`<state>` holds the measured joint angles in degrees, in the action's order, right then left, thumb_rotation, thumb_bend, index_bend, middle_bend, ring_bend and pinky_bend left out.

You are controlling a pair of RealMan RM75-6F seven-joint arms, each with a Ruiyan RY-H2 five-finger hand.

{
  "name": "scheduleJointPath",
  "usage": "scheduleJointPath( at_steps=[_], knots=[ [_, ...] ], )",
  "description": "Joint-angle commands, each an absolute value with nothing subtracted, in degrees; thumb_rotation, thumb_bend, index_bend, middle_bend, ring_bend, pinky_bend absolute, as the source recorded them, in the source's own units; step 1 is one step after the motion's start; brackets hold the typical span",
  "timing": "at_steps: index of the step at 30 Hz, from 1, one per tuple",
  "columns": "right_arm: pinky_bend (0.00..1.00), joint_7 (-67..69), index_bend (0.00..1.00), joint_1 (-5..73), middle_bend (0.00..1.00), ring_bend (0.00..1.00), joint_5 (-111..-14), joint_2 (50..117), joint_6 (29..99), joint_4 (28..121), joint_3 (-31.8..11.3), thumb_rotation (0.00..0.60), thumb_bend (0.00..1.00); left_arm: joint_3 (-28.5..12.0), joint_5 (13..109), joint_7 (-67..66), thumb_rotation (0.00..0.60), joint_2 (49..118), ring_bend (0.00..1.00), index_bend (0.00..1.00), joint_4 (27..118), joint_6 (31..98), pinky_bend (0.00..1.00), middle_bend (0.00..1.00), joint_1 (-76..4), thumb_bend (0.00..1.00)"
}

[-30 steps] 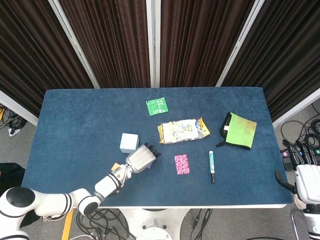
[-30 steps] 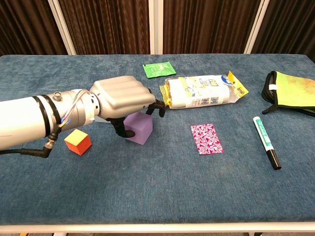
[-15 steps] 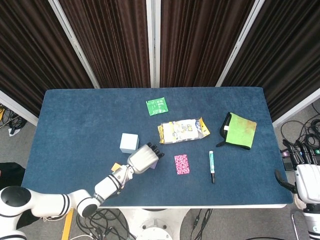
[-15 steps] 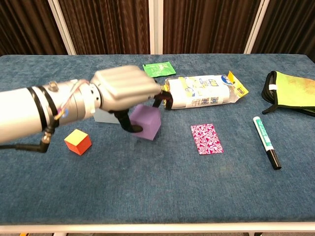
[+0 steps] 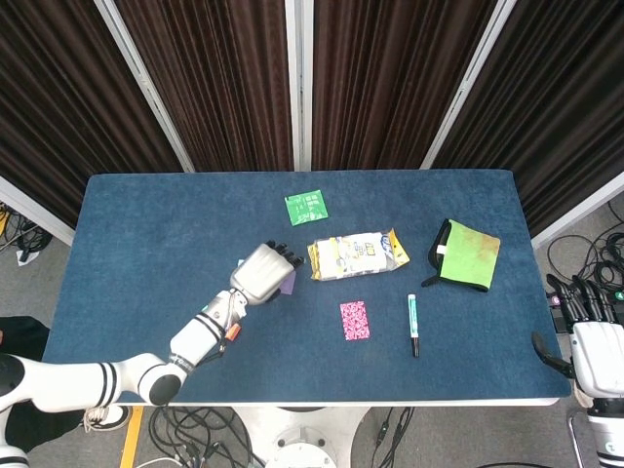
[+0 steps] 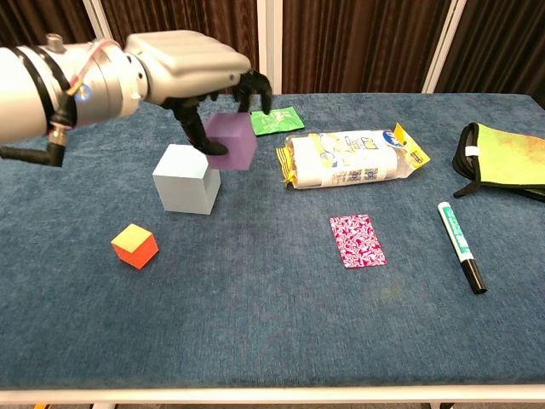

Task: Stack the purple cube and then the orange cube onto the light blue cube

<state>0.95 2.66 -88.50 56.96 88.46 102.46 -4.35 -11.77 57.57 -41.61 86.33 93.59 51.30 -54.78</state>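
My left hand grips the purple cube from above and holds it tilted in the air. The cube hangs just above and to the right of the light blue cube, which stands on the table. The orange cube lies on the cloth in front of the light blue cube, apart from it. In the head view my left hand covers most of the light blue cube, and only an edge of the purple cube shows. My right hand rests open beyond the table's right edge.
A snack bag lies right of the cubes, with a green packet behind them. A pink patterned card, a marker and a green and black pouch lie further right on the blue table.
My left hand has lifted the purple cube off the table and carried it up and back toward the light blue cube, which is now uncovered in the chest view.
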Motion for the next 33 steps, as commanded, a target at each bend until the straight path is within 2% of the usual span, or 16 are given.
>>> scheduleJointPath(
  at_steps=[1,11,20,33],
  knots=[
    [0.0,0.73,0.02,2.73,0.15,0.0,-88.38,56.94,88.36,102.61,-4.41,0.6,0.27,-12.15,53.33,-43.53,0.6,84.61,0.34,0.34,95.49,53.38,0.4,0.56,-54.84,0.34],
    [0.0,0.4,0.02,2.81,0.15,0.0,-88.12,56.91,88.2,102.8,-4.49,0.6,0.27,-11.01,45.51,-47.18,0.6,83.89,0.34,0.34,97.37,56.37,0.4,0.56,-56.14,0.34],
    [0.0,0.47,0.02,2.78,0.15,0.0,-88.13,56.94,88.18,102.69,-4.42,0.6,0.27,-7.33,51.87,-47.44,0.6,84.74,0.34,0.34,94.55,56.99,0.39,0.56,-56.76,0.34],
    [0.0,0.03,0.02,2.96,0.15,0.0,-87.8,56.86,87.92,103.01,-4.58,0.6,0.27,-6.23,51.96,-44.49,0.6,84.0,0.34,0.34,92.89,55.15,0.39,0.56,-56.71,0.34]
  ],
)
